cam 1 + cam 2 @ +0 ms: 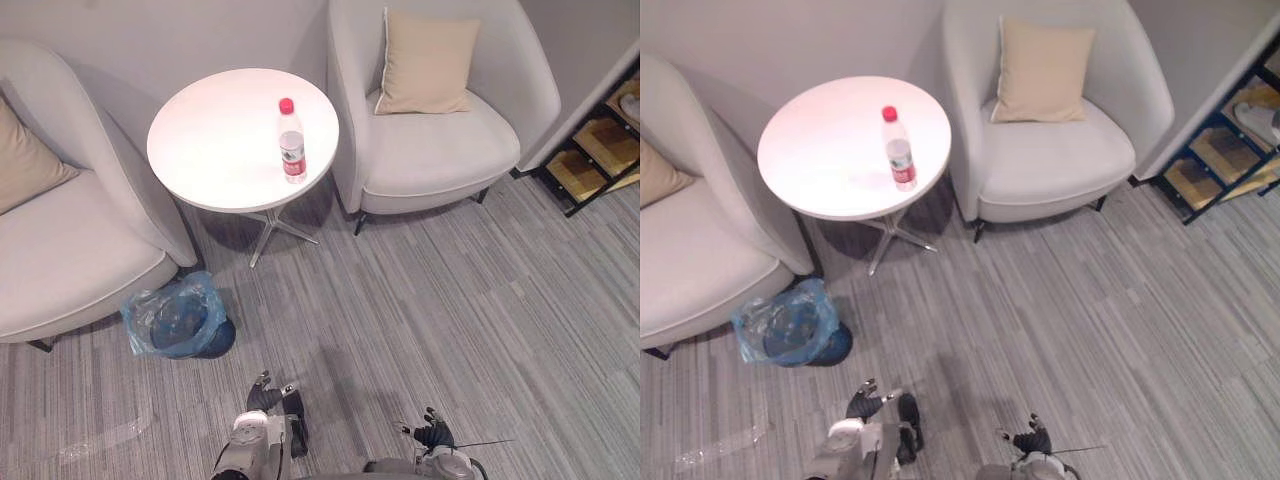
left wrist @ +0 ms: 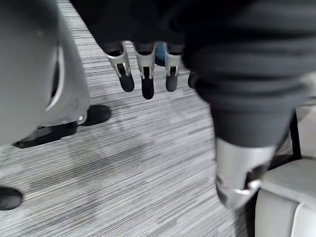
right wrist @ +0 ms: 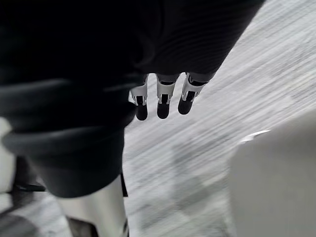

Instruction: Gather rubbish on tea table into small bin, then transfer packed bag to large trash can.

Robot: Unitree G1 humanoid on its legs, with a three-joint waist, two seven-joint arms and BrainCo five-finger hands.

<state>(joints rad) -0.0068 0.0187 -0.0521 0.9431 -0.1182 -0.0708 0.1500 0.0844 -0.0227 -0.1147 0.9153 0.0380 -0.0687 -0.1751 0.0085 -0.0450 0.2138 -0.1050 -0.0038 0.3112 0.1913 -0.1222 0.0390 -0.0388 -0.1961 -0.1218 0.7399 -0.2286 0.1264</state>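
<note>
Bright, even light; soft shadows.

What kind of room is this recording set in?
Likely a lounge or waiting area: pale armchairs flank a round white tea table, with a small bagged bin on the carpet.

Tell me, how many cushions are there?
2. One cushion leans upright in the right armchair beside the round table; the other cushion rests in the left armchair, partly cut off.

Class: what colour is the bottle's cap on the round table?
Red cap; left eye view shows it best.
</note>
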